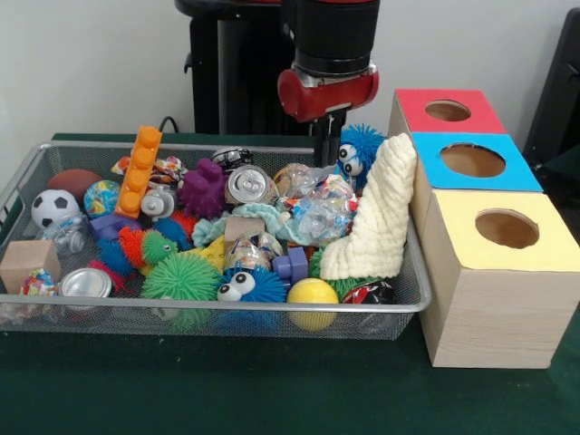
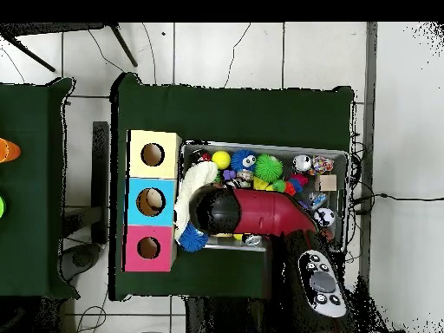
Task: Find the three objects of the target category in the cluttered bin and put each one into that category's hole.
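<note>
A wire mesh bin (image 1: 227,306) holds a jumble of toys: a crushed silver can (image 1: 249,184), a second can (image 1: 86,282), a yellow ball (image 1: 312,293), a green spiky ball (image 1: 179,277), a purple figure (image 1: 204,188) and an orange brick strip (image 1: 140,169). A cream knitted cloth (image 1: 376,217) leans on the bin's right end. Beside it stand three boxes with round holes: red (image 1: 448,111), blue (image 1: 472,160) and yellow (image 1: 507,228). My gripper (image 1: 328,149) hangs low over the bin's far right part, next to a blue googly-eyed ball (image 1: 360,149). In the overhead view the arm (image 2: 251,212) hides the gripper.
A soccer ball (image 1: 54,207), a wooden block (image 1: 27,263) and a brown ball (image 1: 74,181) lie at the bin's left end. Crumpled clear wrappers (image 1: 317,213) fill the middle. Green cloth covers the table (image 1: 272,390). From above, the boxes (image 2: 152,201) line the bin's left side.
</note>
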You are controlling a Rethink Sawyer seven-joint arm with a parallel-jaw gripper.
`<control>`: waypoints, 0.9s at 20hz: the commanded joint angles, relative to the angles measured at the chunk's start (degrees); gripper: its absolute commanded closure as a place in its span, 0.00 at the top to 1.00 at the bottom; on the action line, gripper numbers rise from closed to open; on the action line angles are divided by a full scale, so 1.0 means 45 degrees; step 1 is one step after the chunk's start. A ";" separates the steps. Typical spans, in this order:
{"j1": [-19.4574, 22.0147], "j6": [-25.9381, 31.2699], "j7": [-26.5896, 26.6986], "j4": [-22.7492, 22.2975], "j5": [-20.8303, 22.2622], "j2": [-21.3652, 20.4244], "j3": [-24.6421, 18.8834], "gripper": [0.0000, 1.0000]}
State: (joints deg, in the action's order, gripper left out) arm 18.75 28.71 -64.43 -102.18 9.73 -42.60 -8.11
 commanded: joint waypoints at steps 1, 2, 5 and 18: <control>0.1554 -0.0772 0.1102 -0.1508 0.1374 -0.0264 -0.1785 0.00; 0.1674 -0.0750 0.1132 -0.1568 0.1555 -0.0283 -0.1835 0.00; 0.2143 -0.0808 0.1406 -0.1719 0.2426 -0.0301 -0.1773 0.00; 0.3677 -0.0675 0.1334 -0.2018 0.4360 -0.0327 -0.2858 0.00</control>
State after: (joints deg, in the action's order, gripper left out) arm 33.44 27.13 -64.43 -108.75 24.04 -44.26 -14.29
